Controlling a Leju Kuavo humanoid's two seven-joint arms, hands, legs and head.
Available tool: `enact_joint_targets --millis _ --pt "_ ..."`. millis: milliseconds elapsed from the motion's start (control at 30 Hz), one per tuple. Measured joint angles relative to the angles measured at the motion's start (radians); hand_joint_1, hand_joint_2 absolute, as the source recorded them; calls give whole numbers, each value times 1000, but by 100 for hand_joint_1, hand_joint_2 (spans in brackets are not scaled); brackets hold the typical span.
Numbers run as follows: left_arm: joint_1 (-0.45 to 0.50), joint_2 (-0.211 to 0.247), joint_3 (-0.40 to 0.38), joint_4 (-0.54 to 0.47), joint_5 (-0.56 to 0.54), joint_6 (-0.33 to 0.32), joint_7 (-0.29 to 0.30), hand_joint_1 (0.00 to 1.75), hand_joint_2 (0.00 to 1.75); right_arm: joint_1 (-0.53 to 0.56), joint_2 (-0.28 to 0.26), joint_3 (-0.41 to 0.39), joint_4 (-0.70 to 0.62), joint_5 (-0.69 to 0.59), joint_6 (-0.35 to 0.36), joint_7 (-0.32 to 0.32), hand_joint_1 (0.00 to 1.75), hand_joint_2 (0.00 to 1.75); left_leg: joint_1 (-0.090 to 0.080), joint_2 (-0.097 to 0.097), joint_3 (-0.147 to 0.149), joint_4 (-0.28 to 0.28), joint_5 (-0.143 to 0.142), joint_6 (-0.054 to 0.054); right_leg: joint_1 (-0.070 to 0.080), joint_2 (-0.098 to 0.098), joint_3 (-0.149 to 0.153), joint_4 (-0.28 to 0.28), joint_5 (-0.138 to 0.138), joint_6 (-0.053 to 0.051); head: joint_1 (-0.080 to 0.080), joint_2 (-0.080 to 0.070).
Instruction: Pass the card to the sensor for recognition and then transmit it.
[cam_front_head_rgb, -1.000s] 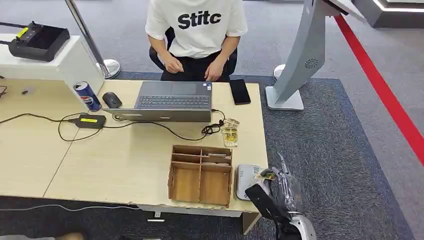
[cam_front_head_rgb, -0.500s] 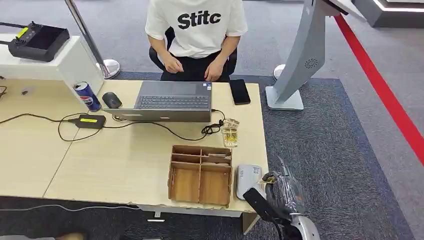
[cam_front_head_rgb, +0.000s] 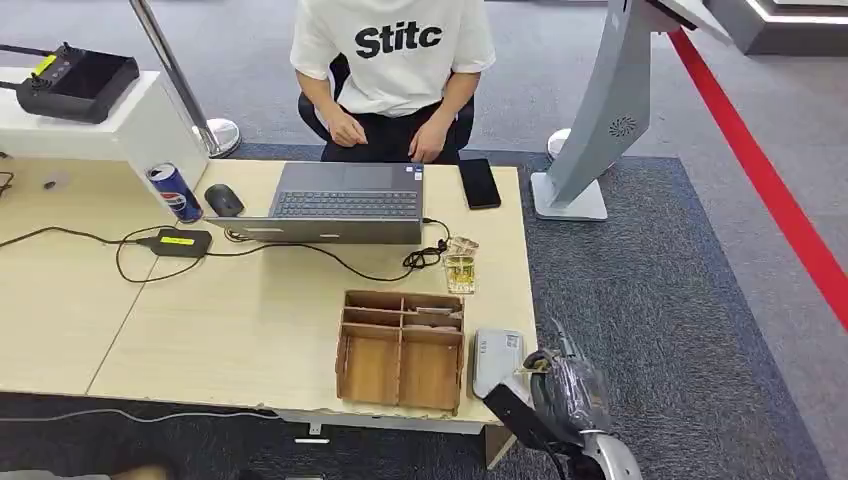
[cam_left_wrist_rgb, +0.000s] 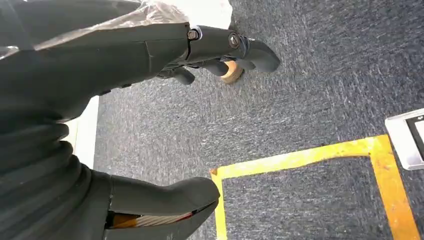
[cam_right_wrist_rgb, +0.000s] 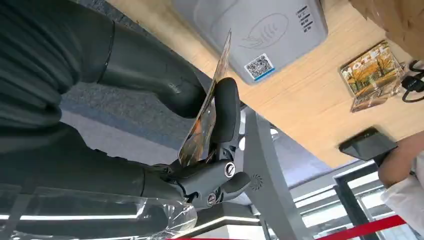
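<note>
- The right hand (cam_right_wrist_rgb: 200, 125) grasps the card (cam_right_wrist_rgb: 207, 107) between its thick thumb and a dark finger; the card stands on its edge, with a colourful printed face.
- In the head view the right hand (cam_front_head_rgb: 560, 385) is at the near right corner of the table (cam_front_head_rgb: 250, 320), and the card (cam_front_head_rgb: 535, 365) is just beside the near right edge of the sensor (cam_front_head_rgb: 497, 360), a little over it.
- The sensor (cam_right_wrist_rgb: 255, 35) is a flat grey box with a contactless sign and a QR sticker; it lies on the table close to the corner.
- The left hand (cam_left_wrist_rgb: 150, 100) hangs over grey carpet with a yellow line; its fingers are apart from the thumb and it holds nothing.
- Just to the left of the sensor stands a wooden organizer (cam_front_head_rgb: 402, 350) with several compartments.
- Farther on the table lies a small clear stand with a "HOTEL" picture (cam_right_wrist_rgb: 375, 70).
- Behind it are a laptop (cam_front_head_rgb: 345, 203), a black phone (cam_front_head_rgb: 479, 183), a mouse (cam_front_head_rgb: 223, 200) and a blue can (cam_front_head_rgb: 175, 192).
- A person in a white T-shirt (cam_front_head_rgb: 392, 60) sits at the far side of the table.
</note>
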Motion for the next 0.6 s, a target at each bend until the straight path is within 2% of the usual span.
enact_joint_targets --millis 600 --pt "-10 1 0 0 -18 -8 13 0 175 -4 -17 30 -14 -12 84 18 175 175 0 0 0 0 0 0 0 0 0 0 0 0 0 0"
